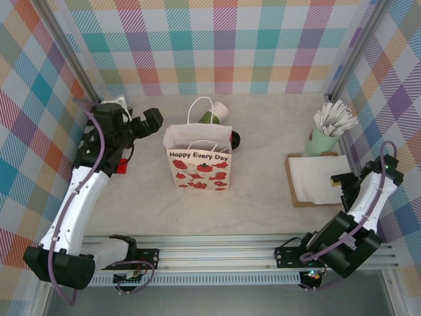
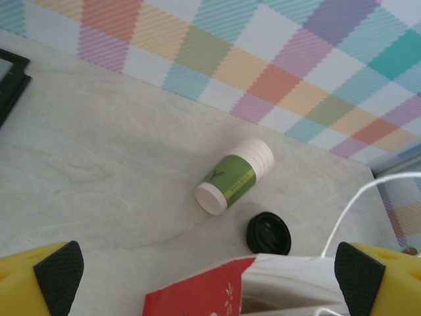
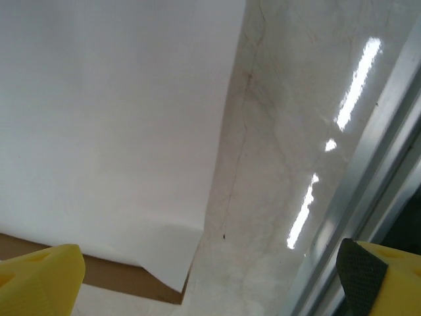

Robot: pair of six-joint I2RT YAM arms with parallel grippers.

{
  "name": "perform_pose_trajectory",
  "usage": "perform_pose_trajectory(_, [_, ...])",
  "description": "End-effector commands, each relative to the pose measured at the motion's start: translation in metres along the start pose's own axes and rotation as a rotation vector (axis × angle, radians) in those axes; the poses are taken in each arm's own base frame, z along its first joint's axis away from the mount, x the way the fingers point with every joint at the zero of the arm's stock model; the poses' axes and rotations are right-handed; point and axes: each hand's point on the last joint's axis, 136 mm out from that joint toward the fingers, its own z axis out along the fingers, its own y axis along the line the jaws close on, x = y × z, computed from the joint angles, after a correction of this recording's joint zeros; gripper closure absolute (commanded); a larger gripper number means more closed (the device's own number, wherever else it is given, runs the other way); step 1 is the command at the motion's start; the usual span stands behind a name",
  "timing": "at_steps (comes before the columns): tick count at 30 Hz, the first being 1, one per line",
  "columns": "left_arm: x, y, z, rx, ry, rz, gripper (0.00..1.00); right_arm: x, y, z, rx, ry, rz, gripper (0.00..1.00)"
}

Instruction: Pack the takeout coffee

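Left wrist view gives you one black lid (image 2: 268,232) at lower centre, just behind the gift bag (image 2: 217,293). The takeout coffee's green cup does not stand under that lid, which lies flat on the table. The toppled stack of cups (image 2: 235,174), lying mid-frame just beyond it, is the coffee you are to pack. Reach across carelessly and a finger could catch the bag's rim and tip it over. Your left gripper (image 2: 209,276) hangs spread wide and empty to the left of the bag. Your right gripper (image 3: 210,276), also wide and empty, hovers over the white sheet (image 3: 112,118) filling that frame's left
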Motion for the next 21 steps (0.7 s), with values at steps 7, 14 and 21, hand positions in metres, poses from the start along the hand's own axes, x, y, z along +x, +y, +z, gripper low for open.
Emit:
perform_pose_trajectory(7, [-0.035,0.016,-0.01,-0.114,-0.15,-0.06,0.0,-0.069,-0.009,0.015,0.169,-0.231,-0.188,0.0])
perform_pose_trajectory(14, [-0.041,0.006,-0.002,-0.081,-0.13,-0.088,0.0,-0.069,0.024,0.042,-0.006,-0.198,-0.347,0.0])
perform_pose_trajectory(21, [-0.05,0.012,-0.013,-0.128,-0.169,-0.081,0.0,-0.084,0.006,0.058,0.12,-0.226,-0.331,0.11])
